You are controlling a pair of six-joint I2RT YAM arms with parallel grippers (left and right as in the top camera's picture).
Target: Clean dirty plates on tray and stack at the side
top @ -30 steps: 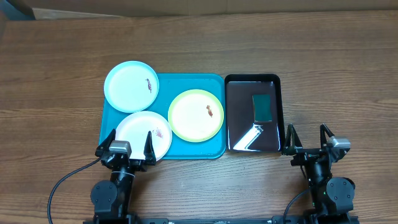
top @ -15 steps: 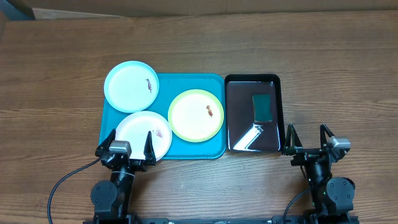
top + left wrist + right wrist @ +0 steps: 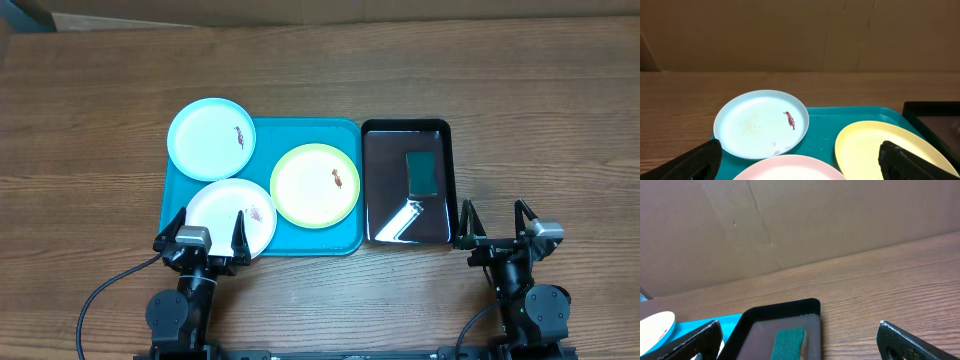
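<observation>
Three plates lie on the turquoise tray [image 3: 310, 240]. The light-blue plate [image 3: 211, 138] overhangs the tray's far left corner and carries a small reddish stain; it also shows in the left wrist view [image 3: 760, 122]. The yellow-green plate [image 3: 315, 185] sits at the tray's right side with a stain, also in the left wrist view [image 3: 880, 150]. The white-pinkish plate [image 3: 231, 215] lies at the near left, its edge in the left wrist view [image 3: 790, 170]. My left gripper [image 3: 201, 235] is open and empty at the tray's near edge, over the pinkish plate. My right gripper [image 3: 496, 222] is open and empty, right of the black tray.
A glossy black tray [image 3: 441, 130] with a green sponge [image 3: 422, 172] stands against the turquoise tray's right side; the sponge also shows in the right wrist view [image 3: 790, 342]. Cardboard walls rise behind the wooden table [image 3: 540, 110].
</observation>
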